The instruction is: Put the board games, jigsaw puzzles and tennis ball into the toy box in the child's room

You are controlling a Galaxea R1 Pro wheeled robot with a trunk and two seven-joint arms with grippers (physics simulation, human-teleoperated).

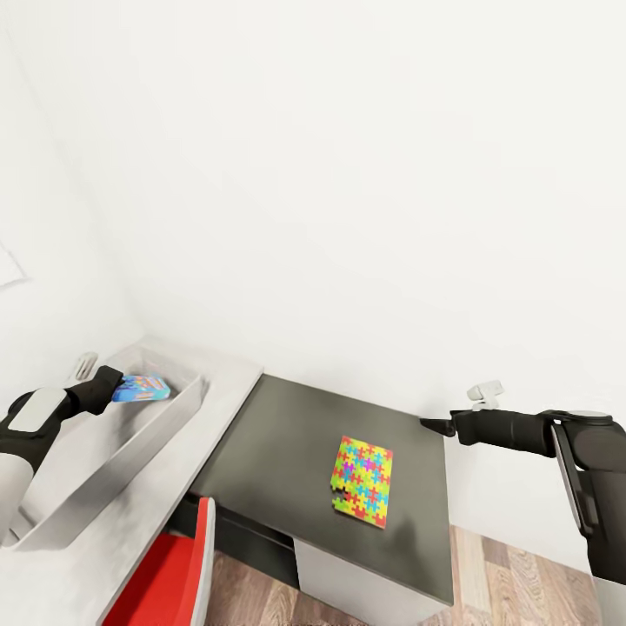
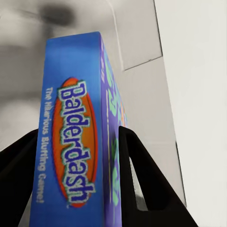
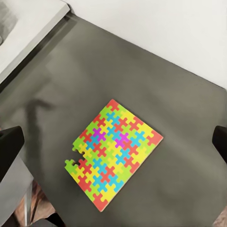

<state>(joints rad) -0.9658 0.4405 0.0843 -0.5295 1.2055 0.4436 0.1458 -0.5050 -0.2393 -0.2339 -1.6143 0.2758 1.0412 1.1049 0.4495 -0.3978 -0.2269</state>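
The left end effector pinches the stiff, light blue game box above the toy box; the right end effector hangs wide open, empty, over the thin jigsaw at 5 o'clock, best gripped by an edge

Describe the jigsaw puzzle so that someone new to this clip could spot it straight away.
Start at the dark grey table top that adjoins the pale desk holding the toy box. The jigsaw puzzle lies flat on it, toward its right side, with the right hand above. It is a thin sheet of interlocking yellow, green, red and blue pieces, unlike the blue Balderdash box in the left hand.
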